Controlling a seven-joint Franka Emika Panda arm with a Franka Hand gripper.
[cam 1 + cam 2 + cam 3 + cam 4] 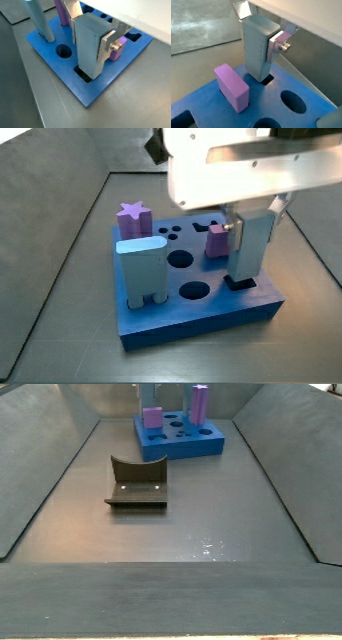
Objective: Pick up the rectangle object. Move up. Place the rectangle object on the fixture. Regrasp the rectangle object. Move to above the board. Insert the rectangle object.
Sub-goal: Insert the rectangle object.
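The rectangle object (87,50) is a slate grey bar standing upright, and my gripper (90,36) is shut on its upper part, with a silver finger (107,47) flat against each side. Both wrist views show its lower end at the mouth of a dark rectangular hole (80,75) near a corner of the blue board (100,87). In a side view the rectangle object (253,246) hangs just above the board (201,316) under the gripper (251,223). The dark fixture (138,484) stands apart on the floor.
On the board stand a pale blue block with legs (140,273), a purple star piece (132,218) and a pink block (232,87) close beside the bar. Round holes (63,50) are open in the board. Grey bin walls (40,474) slope up around the floor.
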